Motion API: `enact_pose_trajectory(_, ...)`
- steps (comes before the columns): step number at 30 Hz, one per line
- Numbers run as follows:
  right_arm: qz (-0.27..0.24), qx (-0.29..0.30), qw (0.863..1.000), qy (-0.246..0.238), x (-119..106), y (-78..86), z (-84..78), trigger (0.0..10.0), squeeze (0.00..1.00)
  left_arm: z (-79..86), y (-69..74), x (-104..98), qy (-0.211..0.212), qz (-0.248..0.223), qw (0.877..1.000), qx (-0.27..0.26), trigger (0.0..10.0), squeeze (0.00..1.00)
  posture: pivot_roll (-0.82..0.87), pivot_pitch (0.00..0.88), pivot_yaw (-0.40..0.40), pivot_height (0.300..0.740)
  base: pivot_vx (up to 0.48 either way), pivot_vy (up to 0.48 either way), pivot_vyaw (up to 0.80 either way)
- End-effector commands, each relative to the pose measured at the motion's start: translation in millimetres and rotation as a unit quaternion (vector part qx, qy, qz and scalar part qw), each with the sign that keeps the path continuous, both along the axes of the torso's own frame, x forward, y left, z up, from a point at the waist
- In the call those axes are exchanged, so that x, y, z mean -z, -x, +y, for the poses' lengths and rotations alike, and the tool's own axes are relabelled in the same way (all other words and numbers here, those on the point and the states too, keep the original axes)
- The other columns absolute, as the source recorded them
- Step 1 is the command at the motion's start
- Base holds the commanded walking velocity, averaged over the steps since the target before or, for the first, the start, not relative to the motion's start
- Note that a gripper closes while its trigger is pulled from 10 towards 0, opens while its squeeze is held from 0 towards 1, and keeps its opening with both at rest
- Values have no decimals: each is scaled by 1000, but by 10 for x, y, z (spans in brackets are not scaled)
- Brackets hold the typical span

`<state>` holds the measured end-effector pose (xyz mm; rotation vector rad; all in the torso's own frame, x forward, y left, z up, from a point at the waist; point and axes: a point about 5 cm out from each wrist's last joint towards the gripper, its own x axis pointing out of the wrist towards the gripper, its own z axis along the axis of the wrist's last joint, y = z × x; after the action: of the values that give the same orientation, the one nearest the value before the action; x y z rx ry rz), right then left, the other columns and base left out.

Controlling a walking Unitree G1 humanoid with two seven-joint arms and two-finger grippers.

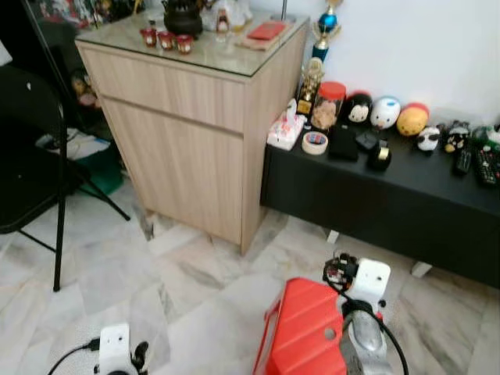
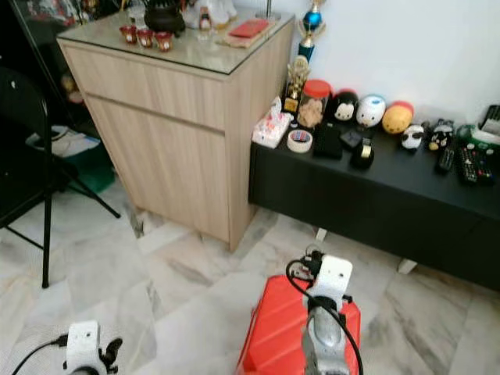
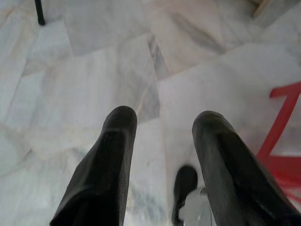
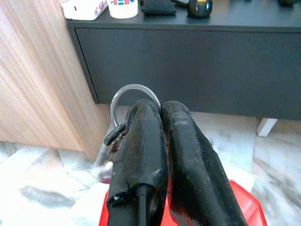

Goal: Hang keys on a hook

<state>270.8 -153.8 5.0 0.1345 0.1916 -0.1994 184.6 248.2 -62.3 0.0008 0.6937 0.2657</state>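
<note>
**Keys pinched in our right hand, no hook found yet**

We are holding the keys (image 4: 123,123) in our right hand (image 4: 157,110), whose two black fingers are pressing tightly together on them. The metal key ring is standing out as a loop just beyond the fingertips, and a dark key is hanging beside the left finger. We are judging the bunch as light, hard and stiff, but also smooth, so it may be slipping or swinging if we are moving fast. The ring is the part that must go over a hook, so we are thinking the grip is best kept below the loop, leaving it free.

Ahead of this hand a black low table (image 4: 197,56) is standing, with the wooden cabinet (image 4: 33,75) close beside it, and a red stool (image 1: 301,328) is standing under the hand. We are not finding a hook near the hand.

Our left hand (image 3: 162,141) is hanging open and empty over the marble floor (image 3: 94,70).

A white roll of tape on the black low table is carrying red and blue marks, but we are not managing to read any writing.
</note>
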Motion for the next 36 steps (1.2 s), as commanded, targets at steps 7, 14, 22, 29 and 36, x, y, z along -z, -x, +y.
enact_pose_trajectory(7,6,8,1000,-4,14,7,-11,10000,0,-53,88,65,1,21,1000,10,10000,0,56,0,-42,740,-259,0,0)
enact_pose_trajectory(14,7,9,1000,-4,14,9,4,10000,0,-80,79,68,4,20,1000,14,10000,0,54,0,-39,740,-258,0,0)
enact_pose_trajectory(22,6,16,1000,2,4,5,-9,10000,0,-84,67,62,5,17,1000,15,10000,0,56,0,-39,740,-258,0,0)
enact_pose_trajectory(29,8,16,1000,2,5,2,-6,10000,0,-97,45,53,8,12,1000,19,10000,0,54,0,-38,740,-259,0,0)
enact_pose_trajectory(36,11,18,1000,4,11,8,-18,10000,0,-113,40,54,11,11,1000,19,10000,0,52,0,-41,740,-259,0,0)
